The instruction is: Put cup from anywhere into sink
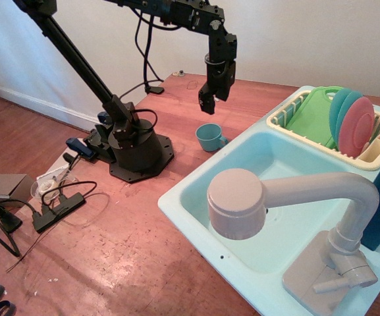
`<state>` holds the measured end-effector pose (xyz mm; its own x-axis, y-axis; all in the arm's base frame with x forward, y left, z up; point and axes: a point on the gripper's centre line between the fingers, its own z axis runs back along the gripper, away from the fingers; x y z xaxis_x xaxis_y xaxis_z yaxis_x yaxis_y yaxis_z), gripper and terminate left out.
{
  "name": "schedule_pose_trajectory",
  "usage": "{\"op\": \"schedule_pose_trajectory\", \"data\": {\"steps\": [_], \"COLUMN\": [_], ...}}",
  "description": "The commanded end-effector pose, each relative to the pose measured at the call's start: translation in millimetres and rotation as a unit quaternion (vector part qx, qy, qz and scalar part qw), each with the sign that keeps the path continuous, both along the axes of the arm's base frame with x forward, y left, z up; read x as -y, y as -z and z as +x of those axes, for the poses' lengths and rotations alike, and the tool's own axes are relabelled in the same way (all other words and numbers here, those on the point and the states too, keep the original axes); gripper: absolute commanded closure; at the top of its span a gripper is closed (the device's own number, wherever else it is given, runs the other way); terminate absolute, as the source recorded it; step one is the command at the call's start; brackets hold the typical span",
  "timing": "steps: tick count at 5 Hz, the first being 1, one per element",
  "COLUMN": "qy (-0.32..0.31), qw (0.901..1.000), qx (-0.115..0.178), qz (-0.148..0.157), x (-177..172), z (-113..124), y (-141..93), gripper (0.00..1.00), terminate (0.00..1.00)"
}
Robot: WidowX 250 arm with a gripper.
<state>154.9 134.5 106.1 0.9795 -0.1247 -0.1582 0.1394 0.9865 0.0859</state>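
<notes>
Item 1, cup (210, 137): teal-blue, standing upright on the wooden table (124, 250), mouth up, just beside the sink's far-left rim and outside the basin. Its long axis I take as vertical. A small side handle seems to stick out to the right, toward the sink, though it is small in my view and I hold that loosely.

Item 2, gripper (206, 104): hanging above the cup, pointing down, apart from it, holding nothing. From this angle I cannot tell whether the fingers are parted or closed.

Item 3, sink (176, 201): pale aqua, rectangular basin, no items in the visible part. The faucet (288, 197) reaches across the near part of it.

Item 4, rack (374, 158): cream, on the sink's far side, carrying a green board (311, 115) and plates (351, 122). Not my concern.

Step in hand, as I judge it: the descent to grasp. To do it well I would centre over the cup, make sure the fingers are spread wider than the rim, and pinch one wall, one finger inside and one outside, on a side away from the handle. Come down straight; a glancing touch could tip so light a cup. Afterwards, lift clear of the sink's rim before carrying across, and release over the far, open part of the basin, away from the faucet.
</notes>
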Motion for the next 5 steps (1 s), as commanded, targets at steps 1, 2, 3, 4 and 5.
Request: {"op": "schedule_pose_trajectory", "data": {"steps": [1,2,3,4,5], "qy": [0.000,0.009,0.023,0.035,0.024], "qw": [1.0000,0.9997,0.9988,0.9976,0.9978], "qx": [0.000,-0.011,-0.019,-0.033,-0.033], "qz": [0.000,-0.021,-0.039,-0.051,-0.053], "x": [0,10,20,28,37], "z": [0,6,20,26,25], "y": [0,23,47,69,85], "gripper": [0.00,0.00,0.00,0.00,0.00], "terminate": [0.00,0.00,0.00,0.00,0.00]}}
